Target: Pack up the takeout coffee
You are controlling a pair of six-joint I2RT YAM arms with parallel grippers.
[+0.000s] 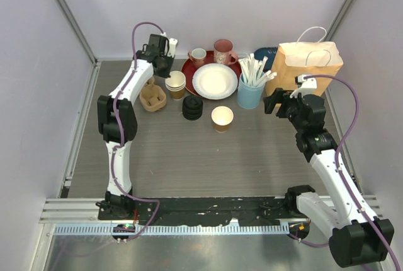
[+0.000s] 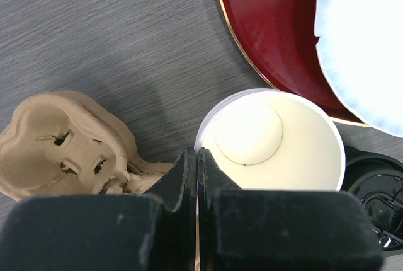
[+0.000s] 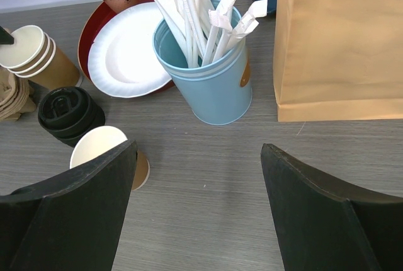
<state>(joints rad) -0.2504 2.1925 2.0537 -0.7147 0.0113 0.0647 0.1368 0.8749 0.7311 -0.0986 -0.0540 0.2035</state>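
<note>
A stack of tan paper cups [image 1: 175, 85], white inside, stands left of the red plate; it also shows in the right wrist view [image 3: 31, 53]. My left gripper [image 1: 170, 72] is shut on the rim of the top cup [image 2: 277, 151], one finger inside and one outside [image 2: 196, 152]. A single open tan cup [image 1: 221, 118] stands mid-table and shows in the right wrist view [image 3: 94, 148]. A stack of black lids [image 1: 192, 108] sits between them [image 3: 66, 113]. My right gripper [image 1: 277, 102] is open and empty above the table, right of the single cup [image 3: 196, 148].
A brown pulp cup carrier [image 1: 152, 96] lies left of the cup stack [image 2: 56, 145]. A red plate [image 1: 189, 69] holds a white paper plate [image 1: 215, 80]. Two mugs [image 1: 222, 50] stand behind. A light-blue cup of straws [image 1: 250, 88] and a brown paper bag [image 1: 308, 69] stand at right.
</note>
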